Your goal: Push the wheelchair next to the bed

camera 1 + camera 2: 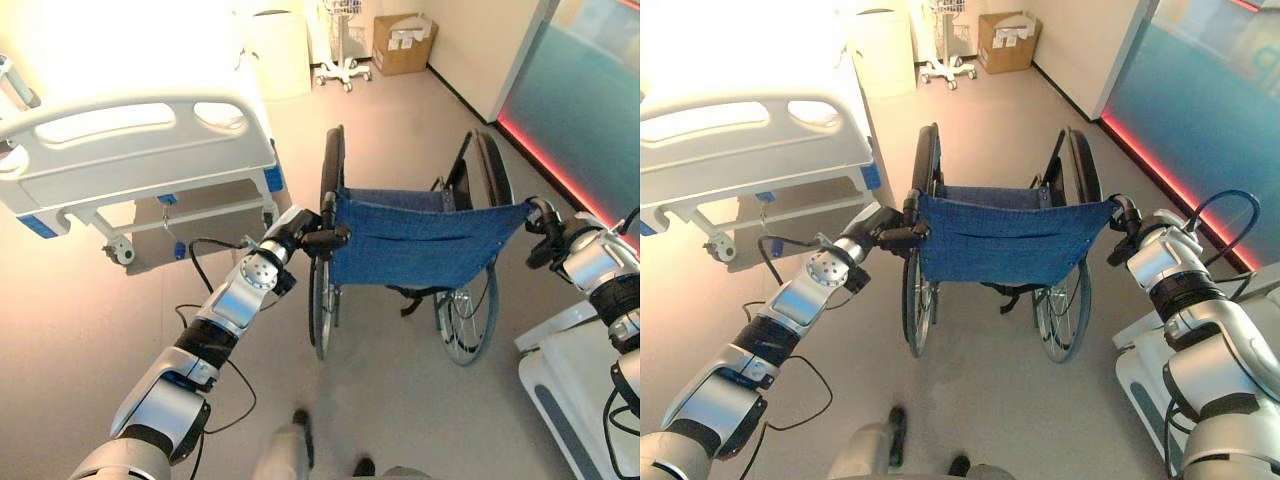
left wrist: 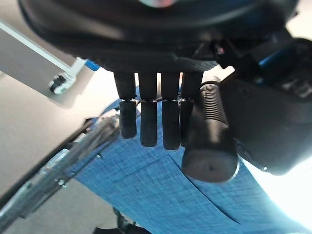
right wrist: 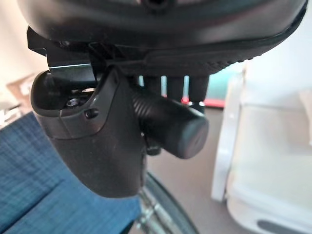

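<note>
Wheelchair near bed footboard

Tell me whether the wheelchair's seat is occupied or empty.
Empty: past the blue fabric-backed wheelchair, nobody sits between its wheels.

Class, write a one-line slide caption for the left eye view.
Both hands, left and right, grip the wheelchair handles beside the bed.

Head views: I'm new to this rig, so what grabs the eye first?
A folding wheelchair with a blue fabric backrest stands mid-floor, seen from behind. The left hand and right hand each curl round a black push handle. Ahead to the left stands a white hospital bed, its footboard towards the robot.
</note>
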### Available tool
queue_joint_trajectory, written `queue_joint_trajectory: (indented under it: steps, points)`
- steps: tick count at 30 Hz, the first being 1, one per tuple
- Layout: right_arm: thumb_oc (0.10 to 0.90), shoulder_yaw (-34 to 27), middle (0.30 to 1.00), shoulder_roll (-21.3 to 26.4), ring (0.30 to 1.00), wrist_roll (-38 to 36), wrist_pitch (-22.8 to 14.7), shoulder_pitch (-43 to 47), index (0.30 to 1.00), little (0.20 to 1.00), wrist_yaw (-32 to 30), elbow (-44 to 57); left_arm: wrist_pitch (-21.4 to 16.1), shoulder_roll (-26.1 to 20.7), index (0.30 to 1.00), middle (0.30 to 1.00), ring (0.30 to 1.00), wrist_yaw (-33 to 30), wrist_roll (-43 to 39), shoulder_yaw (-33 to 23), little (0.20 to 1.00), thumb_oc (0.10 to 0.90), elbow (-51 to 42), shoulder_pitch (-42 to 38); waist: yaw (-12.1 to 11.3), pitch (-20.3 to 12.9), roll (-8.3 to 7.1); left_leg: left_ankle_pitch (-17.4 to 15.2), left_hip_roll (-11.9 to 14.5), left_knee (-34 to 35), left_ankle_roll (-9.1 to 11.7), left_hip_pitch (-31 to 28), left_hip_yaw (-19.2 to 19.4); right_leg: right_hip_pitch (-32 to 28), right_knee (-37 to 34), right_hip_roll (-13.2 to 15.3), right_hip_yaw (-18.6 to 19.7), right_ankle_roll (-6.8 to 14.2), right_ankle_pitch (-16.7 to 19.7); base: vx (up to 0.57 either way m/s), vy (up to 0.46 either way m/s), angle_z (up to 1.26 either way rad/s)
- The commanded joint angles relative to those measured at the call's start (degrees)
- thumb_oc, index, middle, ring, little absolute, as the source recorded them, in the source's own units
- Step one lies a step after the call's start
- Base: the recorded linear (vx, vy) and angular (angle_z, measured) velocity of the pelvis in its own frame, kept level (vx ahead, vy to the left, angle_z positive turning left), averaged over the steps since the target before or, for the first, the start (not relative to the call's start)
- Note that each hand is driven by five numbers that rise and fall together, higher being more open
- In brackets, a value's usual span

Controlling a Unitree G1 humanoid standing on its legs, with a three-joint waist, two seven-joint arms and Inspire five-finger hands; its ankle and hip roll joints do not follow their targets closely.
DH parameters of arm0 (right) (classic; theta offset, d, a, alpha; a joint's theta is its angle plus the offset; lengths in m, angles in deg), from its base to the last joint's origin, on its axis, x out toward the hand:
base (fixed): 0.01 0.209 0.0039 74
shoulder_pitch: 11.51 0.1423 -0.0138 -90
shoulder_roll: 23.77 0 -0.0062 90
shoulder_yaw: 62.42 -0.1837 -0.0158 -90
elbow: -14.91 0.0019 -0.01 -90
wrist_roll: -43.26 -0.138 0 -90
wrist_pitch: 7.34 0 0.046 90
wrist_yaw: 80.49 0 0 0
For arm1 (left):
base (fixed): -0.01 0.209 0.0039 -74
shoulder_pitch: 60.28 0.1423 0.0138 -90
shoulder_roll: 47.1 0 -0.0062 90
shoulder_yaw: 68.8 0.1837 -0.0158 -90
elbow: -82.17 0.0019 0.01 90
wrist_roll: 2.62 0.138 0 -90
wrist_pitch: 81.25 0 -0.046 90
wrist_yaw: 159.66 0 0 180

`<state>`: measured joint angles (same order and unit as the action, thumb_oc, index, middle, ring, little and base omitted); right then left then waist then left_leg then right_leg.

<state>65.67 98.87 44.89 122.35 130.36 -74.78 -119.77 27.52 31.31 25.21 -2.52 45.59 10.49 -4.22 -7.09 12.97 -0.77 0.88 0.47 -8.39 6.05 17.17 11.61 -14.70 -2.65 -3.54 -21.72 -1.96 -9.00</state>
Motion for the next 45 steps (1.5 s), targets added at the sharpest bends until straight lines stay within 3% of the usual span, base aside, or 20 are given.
queue_joint_trajectory:
  steps: [1, 3, 4, 5, 6, 10, 12, 15, 16, 19, 22, 23, 26, 27, 28, 30, 31, 34, 41, 45]
  points:
    - [0.400, -0.9, 0.300, -6.9, 0.300, 0.4, -14.8, 9.9, 0.300, 0.300, -1.8, 10.4, 1.2, -5.7, 0.300, 0.300, 0.300, -1.0, 6.6, 5.7, 0.300, 0.400, 3.3, 5.2, -5.2, 2.7, 0.00, 8.0, -4.8, 6.1, -5.2, -3.1, 0.7, 1.9, 9.0, -1.5, 11.5, 4.5, 1.4, 0.36, 0.055, -1.86]
    - [0.400, -1.0, 0.300, -8.3, 0.300, 1.0, -16.2, 9.2, 0.300, 0.300, -1.1, 9.6, 1.1, -6.2, 0.300, 0.300, 0.300, -1.0, 6.1, 5.2, 0.300, 0.400, 4.4, 5.6, -5.7, 1.9, -0.94, 4.7, -5.0, 3.0, -7.3, -3.5, 0.6, 1.9, 12.7, -0.1, 10.8, 5.6, 1.7, 0.46, 0.050, -1.59]
    - [0.400, -0.8, 0.300, -8.7, 0.300, -0.4, -17.6, 8.2, 0.300, 0.300, -1.5, 8.8, -0.2, -8.0, 0.300, 0.300, 0.300, 0.6, 5.9, 5.2, 0.300, 0.400, 6.1, 5.3, -6.7, 0.6, -2.75, 1.9, -5.0, 0.5, -9.3, -3.7, -0.3, 1.5, 17.7, 1.1, 10.9, 7.5, 4.0, 0.48, 0.033, -0.82]
    - [0.400, -0.8, 0.300, -8.7, 0.300, -0.4, -17.7, 8.2, 0.300, 0.300, -1.5, 8.7, -0.2, -8.1, 0.300, 0.300, 0.300, 0.7, 6.0, 5.1, 0.300, 0.400, 6.2, 5.2, -6.9, 0.4, -2.74, 1.9, -4.8, 0.4, -9.4, -3.6, -0.3, 1.7, 17.9, 1.0, 11.0, 7.6, 4.5, 0.62, 0.050, -0.45]
    - [0.400, -1.3, 0.300, -8.9, 0.300, -0.4, -17.9, 7.5, 0.300, 0.300, -0.3, 9.1, -0.9, -8.8, 0.300, 0.300, 0.300, 1.3, 6.5, 4.8, 0.300, 0.400, 7.4, 5.3, -7.3, -0.5, -3.83, 0.9, -5.3, 0.4, -10.5, -4.8, -1.6, 1.9, 24.5, 2.4, 11.0, 10.3, 8.9, 0.35, 0.042, 0.09]
    - [0.400, -2.1, 0.300, -8.2, 0.300, -1.0, -19.9, 5.6, 0.300, 0.300, -0.6, 9.0, -1.5, -8.9, 0.300, 0.300, 0.300, 1.2, 8.0, 5.4, 0.300, 0.400, 8.2, 5.5, -7.2, -2.0, -3.46, -0.1, -5.2, 0.5, -11.5, -6.6, -4.7, 6.2, 35.8, 3.0, 12.7, 13.1, 16.5, 0.35, 0.068, 0.78]
    - [0.400, -3.1, 0.300, -7.5, 0.300, -1.2, -20.4, 4.4, 0.300, 0.300, -1.3, 8.6, -2.6, -8.5, 0.300, 0.300, 0.300, 1.3, 8.3, 6.1, 0.300, 0.400, 9.2, 5.3, -5.6, -1.5, -2.13, -1.9, -5.2, -0.9, -12.0, -8.8, -8.9, 13.3, 40.7, 5.7, 13.3, 11.7, 16.8, 0.43, -0.008, 0.23]
    - [0.400, -3.1, 0.300, -7.5, 0.300, -1.5, -19.7, 4.5, 0.300, 0.300, -2.3, 8.0, -3.5, -7.6, 0.300, 0.300, 0.300, 1.2, 8.9, 7.1, 0.300, 0.400, 10.4, 4.6, -3.8, -0.2, -0.97, -3.0, -5.0, -1.5, -11.7, -11.4, -12.8, 19.6, 36.8, 7.1, 14.7, 10.5, 15.7, 0.36, -0.141, -0.11]
    - [0.400, -2.8, 0.300, -7.8, 0.300, -2.3, -18.7, 5.1, 0.300, 0.300, -3.7, 7.5, -3.7, -7.0, 0.300, 0.300, 0.300, 0.4, 9.0, 8.4, 0.300, 0.400, 10.9, 3.8, -1.8, 2.0, -0.94, -5.0, -5.3, -3.1, -11.6, -13.3, -16.7, 26.2, 31.7, 10.0, 16.1, 9.9, 16.2, 0.36, -0.287, 0.13]
    - [0.400, -2.5, 0.300, -7.1, 0.300, -3.5, -16.5, 6.5, 0.300, 0.300, -4.6, 8.2, -4.4, -6.7, 0.300, 0.300, 0.300, 0.5, 9.4, 8.9, 0.300, 0.400, 11.4, 2.7, 0.1, 4.1, -1.96, -8.4, -6.1, -5.0, -11.5, -15.3, -20.2, 32.3, 23.7, 12.7, 17.9, 10.7, 19.0, 0.38, -0.288, 0.59]
    - [0.400, -2.3, 0.300, -6.3, 0.300, -3.9, -14.6, 7.8, 0.300, 0.300, -4.6, 8.9, -4.3, -6.0, 0.300, 0.300, 0.300, 0.6, 9.7, 9.3, 0.300, 0.400, 11.6, 2.1, 1.5, 4.8, -2.49, -11.1, -6.6, -5.8, -10.9, -17.7, -22.7, 33.0, 14.1, 13.6, 18.8, 11.4, 19.4, 0.38, -0.223, 0.45]
    - [0.400, -2.6, 0.300, -5.4, 0.300, -3.0, -11.7, 9.4, 0.300, 0.300, -3.0, 9.9, -4.5, -5.0, 0.300, 0.300, 0.300, 1.1, 10.6, 9.2, 0.300, 0.400, 11.8, 1.7, 2.3, 4.8, -2.55, -12.4, -6.4, -5.7, -10.0, -19.4, -25.5, 31.6, 7.7, 13.1, 20.9, 11.7, 17.9, 0.54, -0.284, 0.96]
    - [0.400, -2.1, 0.300, -3.9, 0.300, -3.3, -6.8, 11.7, 0.300, 0.300, -1.2, 11.0, -4.6, -3.3, 0.300, 0.300, 0.300, 1.0, 12.5, 8.7, 0.300, 0.400, 11.7, 2.4, 3.3, 3.1, -3.99, -13.1, -6.1, -5.0, -8.3, -20.6, -27.0, 26.8, 4.9, 11.7, 24.3, 12.4, 17.7, 0.47, -0.251, 1.20]
    - [0.400, -2.1, 0.300, -3.8, 0.300, -3.4, -6.6, 11.9, 0.300, 0.300, -0.9, 10.8, -4.5, -3.2, 0.300, 0.300, 0.300, 1.0, 12.6, 8.7, 0.300, 0.400, 11.7, 2.5, 3.3, 3.0, -4.09, -13.2, -5.9, -5.0, -8.1, -20.7, -27.0, 26.3, 4.9, 11.6, 24.3, 12.4, 17.7, 0.55, -0.287, 1.29]
    - [0.400, -1.9, 0.300, -3.5, 0.300, -3.1, -5.6, 12.5, 0.300, 0.300, 0.6, 9.7, -3.8, -2.3, 0.300, 0.300, 0.300, 0.1, 11.5, 8.9, 0.300, 0.400, 12.2, 2.8, 3.9, 1.8, -4.58, -13.0, -3.3, -4.4, -6.3, -21.9, -25.9, 25.0, 7.3, 11.9, 24.0, 12.3, 17.6, 0.39, -0.196, 1.05]
    - [0.400, -2.1, 0.300, -3.3, 0.300, -2.8, -5.9, 12.5, 0.300, 0.300, 1.4, 8.9, -2.6, -1.9, 0.300, 0.300, 0.300, -0.4, 10.9, 9.1, 0.300, 0.400, 12.3, 2.9, 4.2, 1.6, -4.54, -11.8, -1.0, -3.8, -5.0, -22.9, -24.8, 24.1, 8.1, 12.3, 22.5, 12.1, 17.1, 0.35, -0.199, 0.92]
    - [0.400, -2.2, 0.300, -3.5, 0.300, -2.4, -6.3, 12.6, 0.300, 0.300, 2.0, 7.8, -1.6, -1.2, 0.300, 0.300, 0.300, -1.1, 10.9, 8.9, 0.300, 0.400, 12.7, 3.0, 4.1, 1.6, -4.42, -8.7, 1.9, -2.9, -3.5, -23.3, -22.9, 23.1, 8.3, 13.1, 19.8, 11.7, 16.6, 0.29, -0.200, 0.68]
    - [0.400, -1.9, 0.300, -3.5, 0.300, -2.6, -7.0, 13.6, 0.300, 0.300, 1.6, 6.7, 0.4, -0.2, 0.300, 0.300, 0.300, -3.1, 10.4, 8.6, 0.300, 0.400, 13.5, 2.3, 4.6, 1.8, -3.99, -5.2, 5.1, -1.2, -1.9, -23.7, -20.7, 22.4, 8.9, 12.7, 17.2, 11.0, 15.3, 0.21, -0.174, 0.38]
    - [0.400, -0.9, 0.300, -3.9, 0.300, -2.9, -6.7, 15.3, 0.300, 0.300, -0.5, 8.6, 2.5, 1.4, 0.300, 0.300, 0.300, -8.9, 5.4, 7.8, 0.300, 0.400, 17.9, -0.9, 6.9, 3.1, -2.46, -2.3, 8.0, 2.5, -0.5, -24.2, -18.4, 23.6, 12.2, 11.2, 14.4, 9.1, 11.7, 0.17, -0.143, 0.30]
    - [0.400, -0.6, 0.300, -4.0, 0.300, -2.1, -6.5, 15.1, 0.300, 0.300, -0.6, 10.9, 1.3, 0.6, 0.300, 0.300, 0.300, -9.3, 3.2, 6.6, 0.300, 0.400, 18.0, -2.2, 8.4, 1.7, -1.29, 2.5, 10.2, 2.5, 0.7, -26.3, -18.5, 24.5, 14.0, 9.9, 13.7, 7.6, 9.7, 0.18, -0.114, 0.06]
